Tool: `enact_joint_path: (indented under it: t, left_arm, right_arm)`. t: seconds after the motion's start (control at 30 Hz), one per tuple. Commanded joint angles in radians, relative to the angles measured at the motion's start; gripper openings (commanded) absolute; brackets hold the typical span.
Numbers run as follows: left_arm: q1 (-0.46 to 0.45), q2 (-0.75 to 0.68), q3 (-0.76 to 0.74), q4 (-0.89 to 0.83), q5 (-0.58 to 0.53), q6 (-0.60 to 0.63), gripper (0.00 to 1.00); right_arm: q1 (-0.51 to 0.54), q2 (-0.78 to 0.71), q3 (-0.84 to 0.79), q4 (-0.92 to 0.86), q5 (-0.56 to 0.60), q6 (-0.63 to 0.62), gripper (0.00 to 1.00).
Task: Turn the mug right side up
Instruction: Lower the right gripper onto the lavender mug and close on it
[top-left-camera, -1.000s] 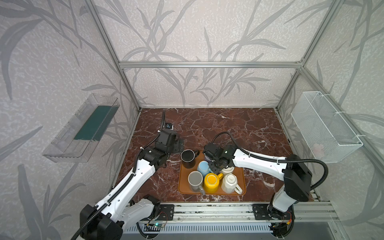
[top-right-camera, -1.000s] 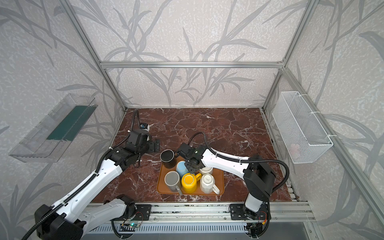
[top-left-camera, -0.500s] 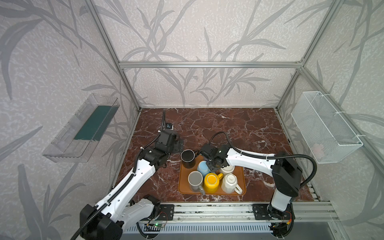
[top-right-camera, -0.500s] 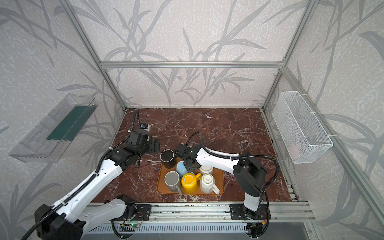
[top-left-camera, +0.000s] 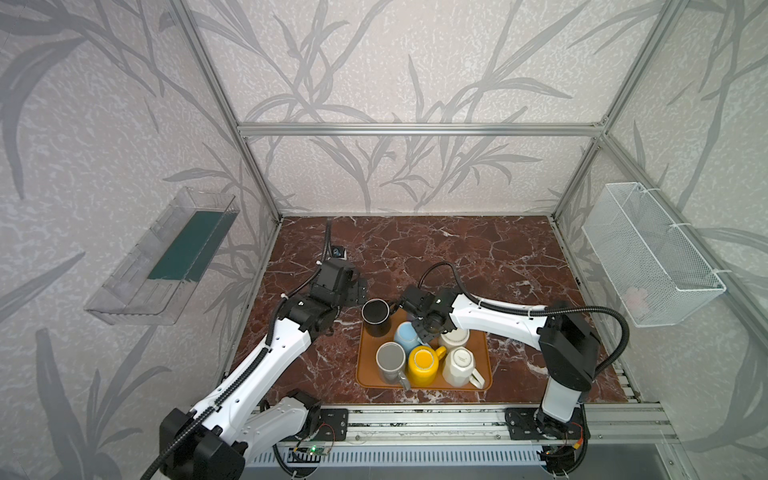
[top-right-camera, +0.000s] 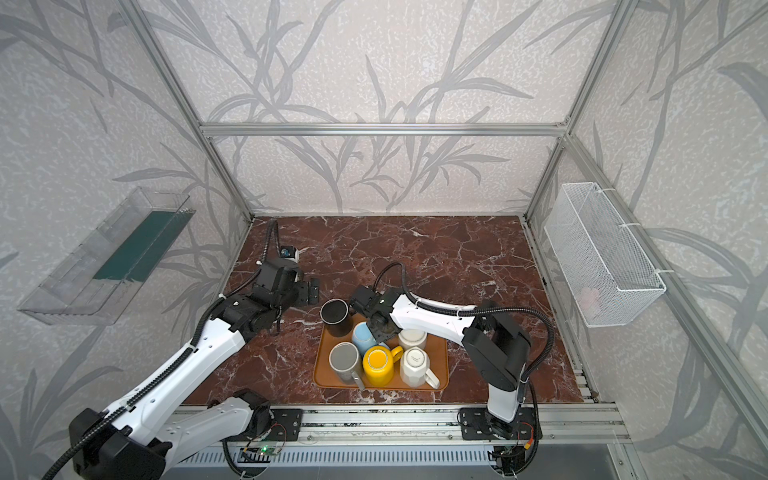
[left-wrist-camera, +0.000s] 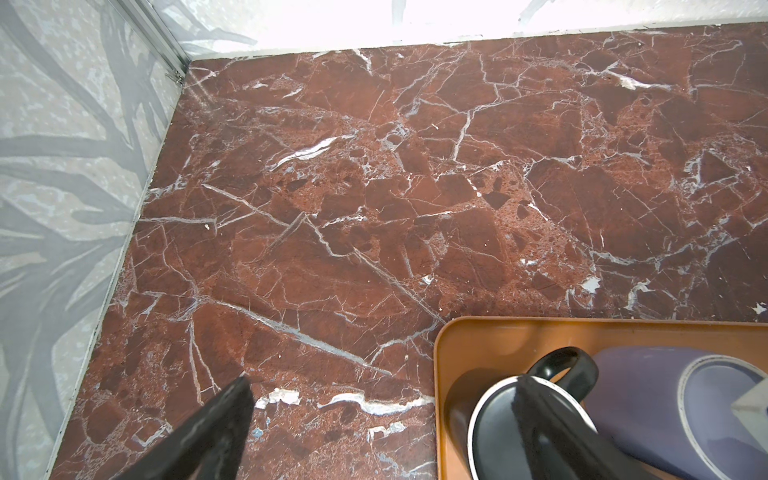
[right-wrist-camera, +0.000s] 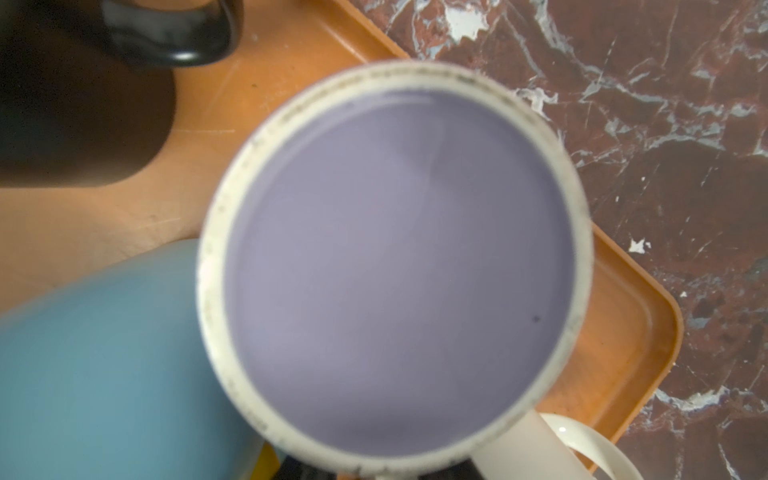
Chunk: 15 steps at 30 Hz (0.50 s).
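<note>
Where both top views look down on the desk (top-left-camera: 457, 249), an orange tray (top-left-camera: 478, 353) sits at the near middle, packed with mugs. The right gripper (top-left-camera: 430, 328) hangs low over the tray's far side, between the upright black mug (top-left-camera: 376, 318) and a cream mug (top-left-camera: 455, 337). The left gripper (top-left-camera: 356, 288) is just left of the black mug, off the tray.

Left wrist view: fingers (left-wrist-camera: 216, 428) spread wide, holding nothing. One overlaps the black mug's mouth, contact unclear. The lavender mug (left-wrist-camera: 665, 415) sits right of the black mug on the tray, base ring showing.

Right wrist view: lavender mug's base fills the view, so it is upside down under the right gripper, beside a light blue mug (right-wrist-camera: 104, 365). Fingers barely show at the edge; can't tell whether they grip.
</note>
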Motion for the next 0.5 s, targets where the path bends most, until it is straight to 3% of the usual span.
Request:
enact_joint_path:
  t: [0.0,0.47]
  left_arm:
    - [-0.004,-0.012,-0.003,-0.026,-0.018,0.009,0.99]
    - [-0.005,-0.007,-0.005,-0.023,0.006,0.016,0.99]
  right_arm:
    - [-0.013,0.026,0.017,0.000,-0.014,0.004,0.29]
    - [-0.030,0.038,0.005,0.028,-0.053,-0.001,0.26]
